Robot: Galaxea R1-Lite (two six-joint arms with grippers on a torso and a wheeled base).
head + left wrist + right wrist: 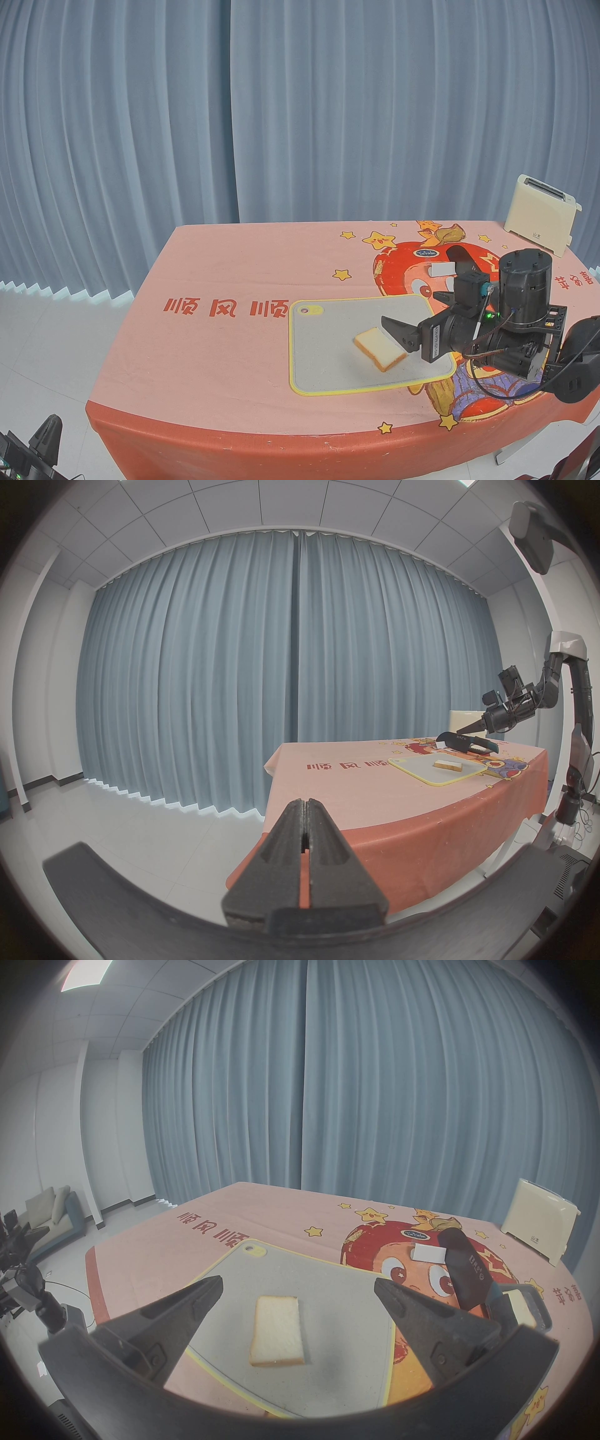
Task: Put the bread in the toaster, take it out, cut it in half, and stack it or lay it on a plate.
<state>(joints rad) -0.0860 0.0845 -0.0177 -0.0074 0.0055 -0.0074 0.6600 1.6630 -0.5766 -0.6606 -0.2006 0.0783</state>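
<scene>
A slice of white bread (379, 349) lies flat on the grey, yellow-rimmed cutting board (319, 369) near the table's front right. My right gripper (411, 307) hovers just to the right of the slice, fingers pointing at it and spread wide. In the right wrist view the bread (277, 1330) lies on the board (344, 1347) ahead of and below the open gripper (297, 1284), untouched. The cream toaster (540, 214) stands at the far right corner. My left gripper (304, 849) is shut and empty, low and well off the table's left front.
A black knife (462, 257) and a small white block (444, 269) lie on the cloth between board and toaster; the knife (467, 1269) is close beside my right fingers. The left half of the pink tablecloth (219, 262) is bare. Blue curtains hang behind.
</scene>
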